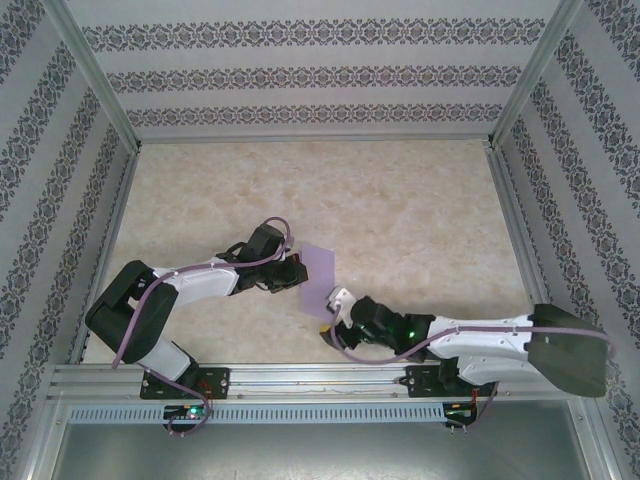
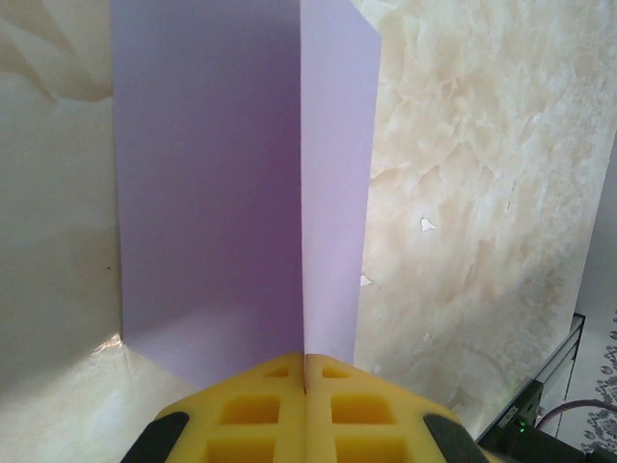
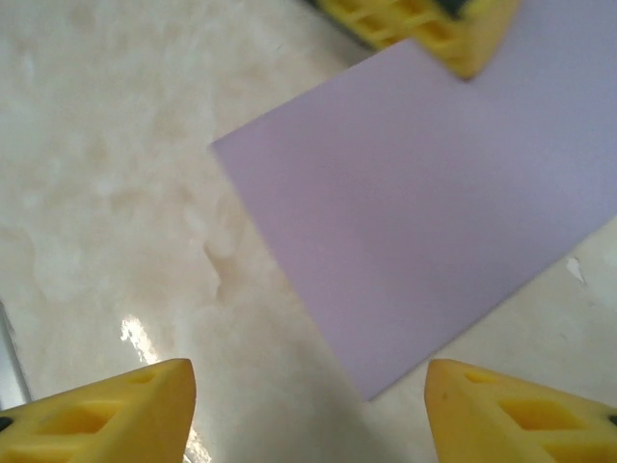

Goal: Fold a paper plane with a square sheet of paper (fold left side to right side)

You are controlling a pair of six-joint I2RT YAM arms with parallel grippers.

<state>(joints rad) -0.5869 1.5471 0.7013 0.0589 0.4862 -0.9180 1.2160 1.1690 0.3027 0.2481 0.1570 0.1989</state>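
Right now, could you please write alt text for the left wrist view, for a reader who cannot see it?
The yellow left end effector, shut, pinches the near edge of a thin lavender-purple sheet of paper at a crease that runs straight away from the camera. Around the paper lies a glossy beige marble-patterned table.

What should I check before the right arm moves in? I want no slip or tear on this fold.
1. Left gripper shut on the paper: ok.
2. Right gripper open: ok.
3. Right fingers off the paper: ok.
4. Paper's near corner lies between the right fingers: ok.
5. Paper free of tears where visible: ok.
6. Paper edges lined up: cannot tell.
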